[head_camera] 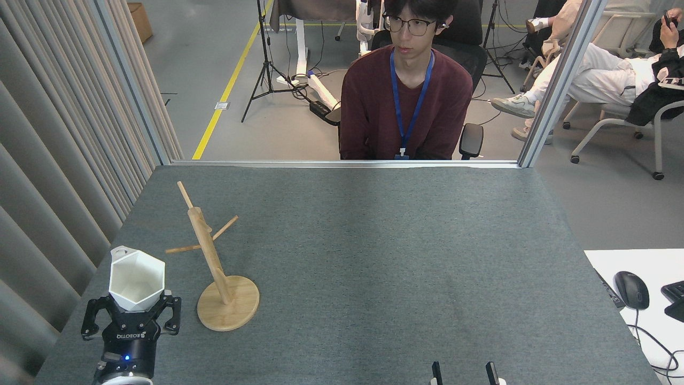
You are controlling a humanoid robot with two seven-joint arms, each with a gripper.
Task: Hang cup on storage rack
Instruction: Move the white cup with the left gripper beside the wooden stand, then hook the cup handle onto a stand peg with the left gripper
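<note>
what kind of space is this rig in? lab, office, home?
Most likely a robotics lab or data-collection bay, not a home. A felt-topped table sits in a partitioned cell with ribbed wall panels, a person wearing a lanyard watches through the partition, and tripods and cables stand on a floor marked with a yellow line.

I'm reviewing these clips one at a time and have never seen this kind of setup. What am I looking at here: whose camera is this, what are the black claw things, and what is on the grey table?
The camera sits in a humanoid robot's head, looking forward and down at its own workspace. The black claw at lower left is the robot's left gripper; its fingers are closed around the base of a white faceted cup, held upright with the opening facing up. At the bottom edge, two dark tips are the right gripper, standing apart and holding nothing. On the grey table stands a bamboo storage rack, a post with thin pegs on a round base, just right of the cup. No cup hangs on it yet. Behind the table sits a person, watching.
</note>
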